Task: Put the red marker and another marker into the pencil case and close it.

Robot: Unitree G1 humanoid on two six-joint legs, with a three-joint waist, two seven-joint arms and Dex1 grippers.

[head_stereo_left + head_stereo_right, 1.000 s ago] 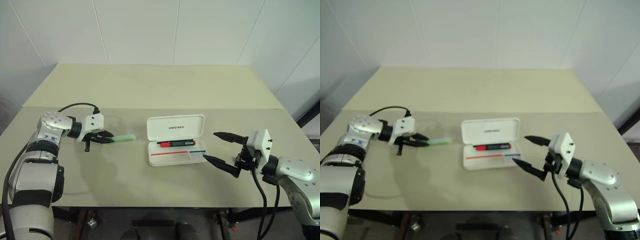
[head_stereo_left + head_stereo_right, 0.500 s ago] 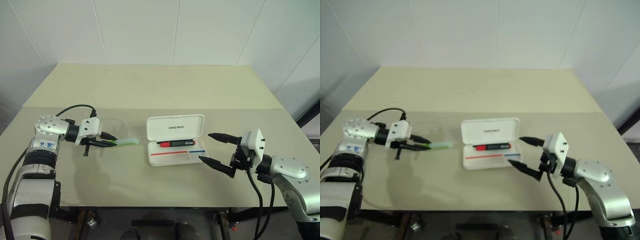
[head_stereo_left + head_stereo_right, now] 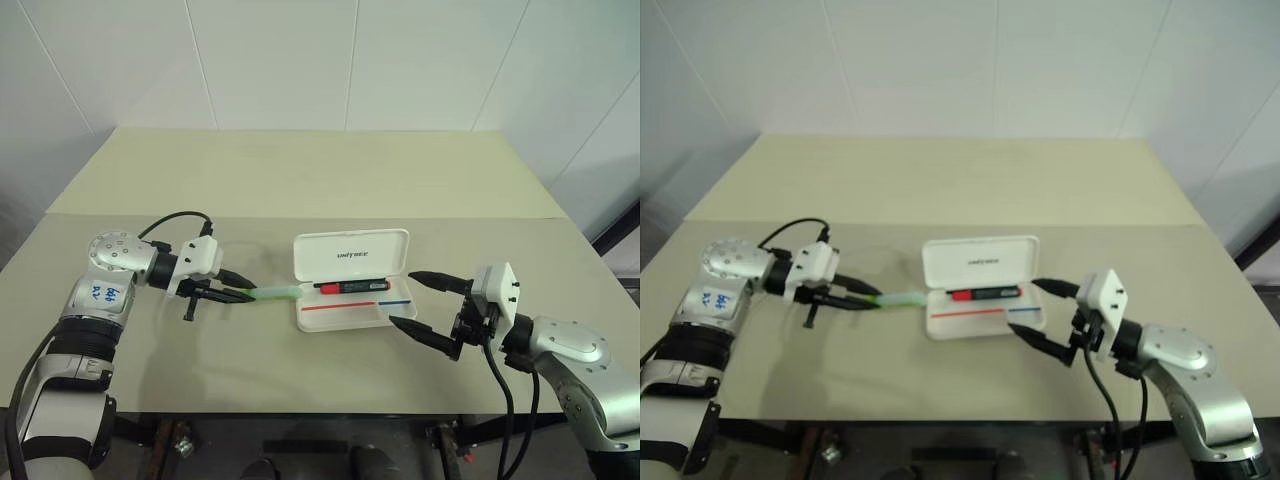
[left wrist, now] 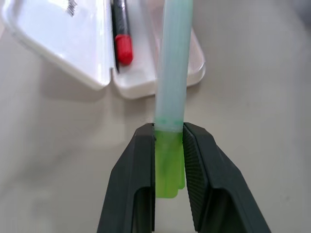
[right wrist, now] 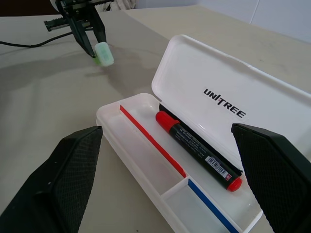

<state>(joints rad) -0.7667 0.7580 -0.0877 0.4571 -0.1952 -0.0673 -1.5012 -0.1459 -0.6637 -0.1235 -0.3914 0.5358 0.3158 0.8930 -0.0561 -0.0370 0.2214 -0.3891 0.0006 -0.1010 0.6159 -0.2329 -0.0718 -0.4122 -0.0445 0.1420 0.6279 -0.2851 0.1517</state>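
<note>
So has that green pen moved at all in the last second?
Yes. The green pen, held in the left tool, has travelled toward the open white case; its tip now nearly reaches the case's edge.

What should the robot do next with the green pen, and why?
Probably carry the green marker a little further over the open pencil case, since the left gripper grips it with its tip just reaching the case's edge, where the red marker already lies.

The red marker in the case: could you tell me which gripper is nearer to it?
Right. The right gripper hangs open just beside the case holding the red marker; the left gripper is farther off, gripping the green marker.
</note>
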